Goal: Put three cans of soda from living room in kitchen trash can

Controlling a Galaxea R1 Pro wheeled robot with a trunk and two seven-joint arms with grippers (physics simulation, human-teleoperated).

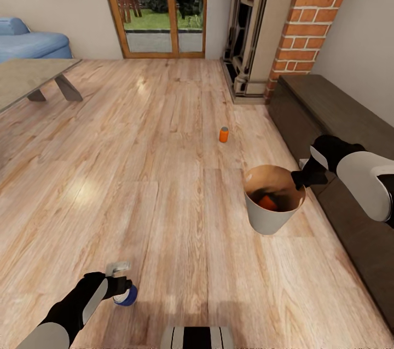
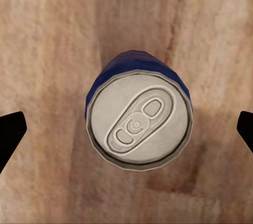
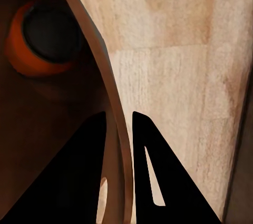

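**Bin held at the rim, blue can under my left gripper**

I take the trash can as my landmark. It stands on the wood floor in the living room, just beside the long dark cabinet. My right gripper is pinching its thin rim: on the right wrist view the 2 fingers sit pressed on either side of the rim, 1 inside the bin and 1 outside.

Inside the trash can lies 1 orange can, seen on the wrist view as an orange ring around a dark end.

A 2nd orange can stands upright on the floor beyond the trash can, toward the brick fireplace and well apart from the bin.

The blue can stands upright on the floor, well away from the trash can on my left side. My left gripper hangs above it with its fingers spread wide, the silver top centred between them and touching neither.
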